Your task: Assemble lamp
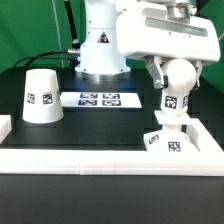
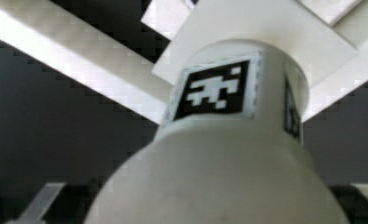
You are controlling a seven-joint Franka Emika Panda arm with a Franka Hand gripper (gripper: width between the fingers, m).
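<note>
My gripper is shut on the white bulb and holds it upright, stem down. The tagged stem stands on the small square base at the exterior view's right. In the wrist view the bulb fills the middle between my two fingers, its tag facing the camera, and my gripper is closed round its wide part. The base shows beyond the stem's end. The white cone-shaped shade stands alone at the exterior view's left, mouth down.
The marker board lies flat in the middle, in front of the arm's pedestal. Long white rails run along the front and sides of the black table. A rail also crosses the wrist view.
</note>
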